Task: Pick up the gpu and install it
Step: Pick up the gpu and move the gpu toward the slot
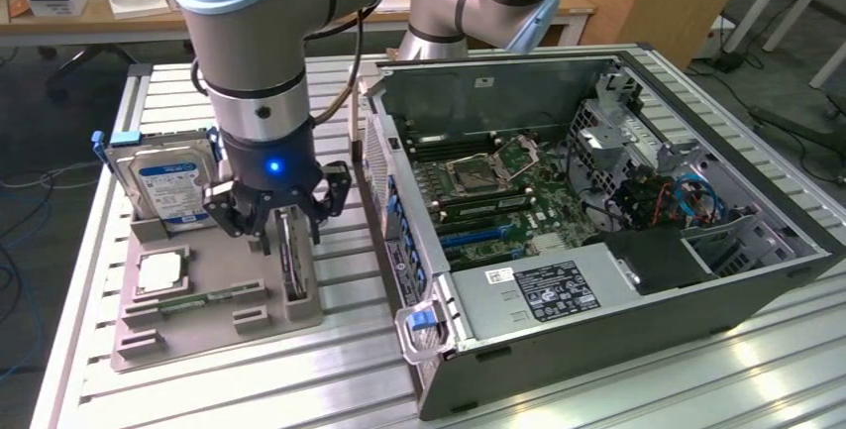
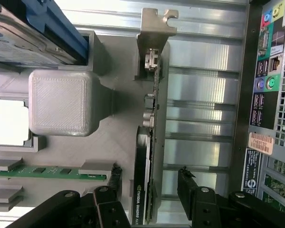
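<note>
The gpu [image 1: 296, 272] is a thin dark card standing on its edge in a slot of the grey holder [image 1: 198, 325], beside the open computer case [image 1: 595, 251]. In the wrist view the gpu [image 2: 143, 156] shows its dark shroud and its silvery end bracket [image 2: 154, 28]. My gripper [image 1: 288, 229] hangs right over the card, open. Its two black fingers [image 2: 185, 185] straddle the card, one on each side, with a gap between each finger and the card.
The holder also carries a silver hard drive [image 1: 169, 183] with a blue-white label, a square processor [image 1: 161, 272] and a green memory stick [image 1: 212, 299]. The case lies open with its motherboard [image 1: 496, 191] exposed. Everything rests on a ribbed aluminium table [image 1: 661, 379].
</note>
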Robot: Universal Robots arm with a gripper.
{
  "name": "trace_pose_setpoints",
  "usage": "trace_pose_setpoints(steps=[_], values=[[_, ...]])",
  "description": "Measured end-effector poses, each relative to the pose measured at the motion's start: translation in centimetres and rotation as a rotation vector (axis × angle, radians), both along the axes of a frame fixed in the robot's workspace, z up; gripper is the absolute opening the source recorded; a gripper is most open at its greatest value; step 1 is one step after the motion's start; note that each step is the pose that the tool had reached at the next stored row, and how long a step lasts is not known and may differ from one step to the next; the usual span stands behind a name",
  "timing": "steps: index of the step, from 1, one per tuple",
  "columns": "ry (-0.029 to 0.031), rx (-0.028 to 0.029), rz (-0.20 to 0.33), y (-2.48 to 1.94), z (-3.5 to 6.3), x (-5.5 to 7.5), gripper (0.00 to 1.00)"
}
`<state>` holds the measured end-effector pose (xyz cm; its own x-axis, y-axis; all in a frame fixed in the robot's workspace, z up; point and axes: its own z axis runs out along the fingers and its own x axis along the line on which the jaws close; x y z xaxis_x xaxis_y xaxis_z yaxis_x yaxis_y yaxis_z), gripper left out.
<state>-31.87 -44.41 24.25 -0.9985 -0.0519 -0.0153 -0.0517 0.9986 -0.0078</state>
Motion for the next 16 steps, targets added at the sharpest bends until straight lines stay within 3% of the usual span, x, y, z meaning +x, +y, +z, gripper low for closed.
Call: trace_pose_setpoints(steps=[5, 16], values=[[-0.0001, 0.0001, 0.0, 0.46, -0.11, 0.0, 0.59], [0.0, 0.0, -0.002, 0.64, -0.65, -0.21, 0.59]])
